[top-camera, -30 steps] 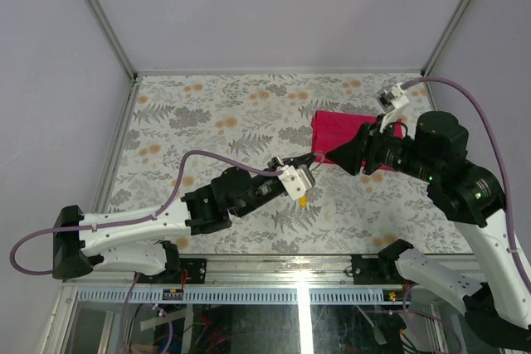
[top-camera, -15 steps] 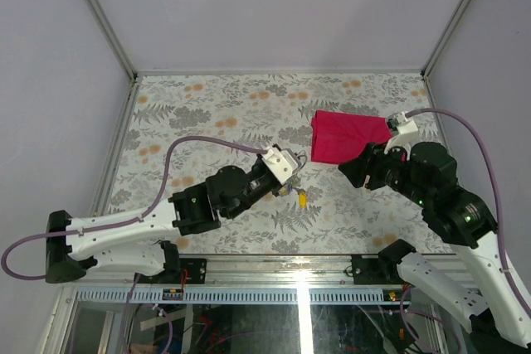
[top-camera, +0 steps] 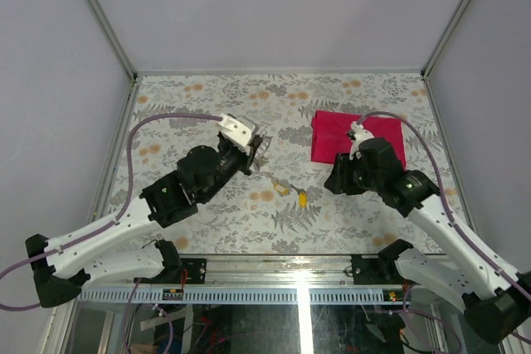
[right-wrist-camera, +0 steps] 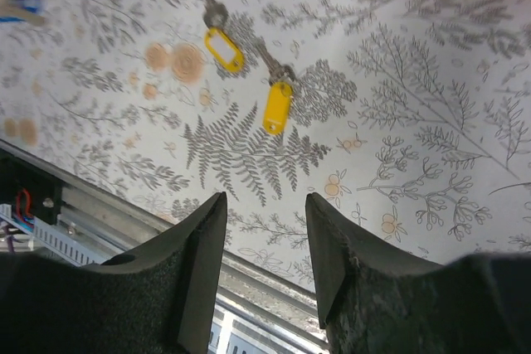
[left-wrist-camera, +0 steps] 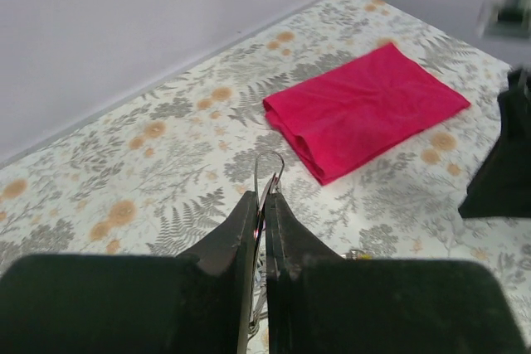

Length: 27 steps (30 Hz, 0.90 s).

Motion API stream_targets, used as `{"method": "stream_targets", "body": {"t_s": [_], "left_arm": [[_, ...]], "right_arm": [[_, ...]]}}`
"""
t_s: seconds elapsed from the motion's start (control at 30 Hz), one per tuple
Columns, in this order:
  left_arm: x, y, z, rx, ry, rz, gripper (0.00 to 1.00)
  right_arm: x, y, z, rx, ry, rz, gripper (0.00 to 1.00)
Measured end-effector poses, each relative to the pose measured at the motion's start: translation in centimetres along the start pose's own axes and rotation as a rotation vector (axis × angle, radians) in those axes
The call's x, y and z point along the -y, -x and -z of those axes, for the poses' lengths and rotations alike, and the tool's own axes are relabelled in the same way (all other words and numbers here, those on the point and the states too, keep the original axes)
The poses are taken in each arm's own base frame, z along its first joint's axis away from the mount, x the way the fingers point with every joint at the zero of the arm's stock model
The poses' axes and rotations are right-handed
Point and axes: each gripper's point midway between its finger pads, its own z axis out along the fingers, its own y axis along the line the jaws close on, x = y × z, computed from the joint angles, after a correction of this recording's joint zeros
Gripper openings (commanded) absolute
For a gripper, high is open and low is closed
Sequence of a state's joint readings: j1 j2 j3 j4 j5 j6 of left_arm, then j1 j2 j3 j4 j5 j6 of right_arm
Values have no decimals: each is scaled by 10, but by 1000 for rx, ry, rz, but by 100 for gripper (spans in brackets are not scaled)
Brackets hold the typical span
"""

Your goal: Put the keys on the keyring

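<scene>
1. The left gripper point(left-wrist-camera: 261, 202) was pinched tight on the keyring point(left-wrist-camera: 270, 167). The thin wire loop stuck out past the fingertips, raised above the table point(top-camera: 191, 97) and pointing toward the red cloth point(left-wrist-camera: 365, 109).
2. The right gripper point(right-wrist-camera: 265, 205) hung over the near part of the table with its jaws partly spread and nothing between them.
3. Two keys with yellow tags lay flat on the table between the arms. The first key point(right-wrist-camera: 224, 47) and the second key point(right-wrist-camera: 278, 107) were just beside each other and well apart from the ring.
4. Each key looked very light and stiff, with a slim metal blade that would probably slip on the smooth tabletop if nudged.
5. The plastic tag seemed the better place to take hold. It is broader than the blade and less slick, and gripping it leaves the metal end free to meet the ring.
6. The ring looked springy and thin, so it could twist in the grip if a key were pushed hard against it.
</scene>
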<state>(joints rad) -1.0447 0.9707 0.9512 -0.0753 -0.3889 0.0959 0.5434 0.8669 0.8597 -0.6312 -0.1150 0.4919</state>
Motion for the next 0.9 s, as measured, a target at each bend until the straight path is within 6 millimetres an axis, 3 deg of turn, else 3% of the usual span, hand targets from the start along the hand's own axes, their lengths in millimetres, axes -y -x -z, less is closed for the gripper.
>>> {"method": "stream_targets", "body": {"t_s": [0.17, 0.37, 0.6, 0.9], "left_arm": [[-34, -6, 5, -15, 77, 50, 0], [-40, -32, 9, -89, 82, 51, 0], [-40, -46, 10, -125, 78, 42, 0], [-42, -52, 11, -136, 82, 40, 0]], "right_arm": [[13, -36, -39, -130, -34, -29, 49], [11, -62, -76, -206, -30, -38, 49], [9, -65, -115, -206, -27, -98, 43], [19, -68, -148, -189, -78, -178, 42]]}}
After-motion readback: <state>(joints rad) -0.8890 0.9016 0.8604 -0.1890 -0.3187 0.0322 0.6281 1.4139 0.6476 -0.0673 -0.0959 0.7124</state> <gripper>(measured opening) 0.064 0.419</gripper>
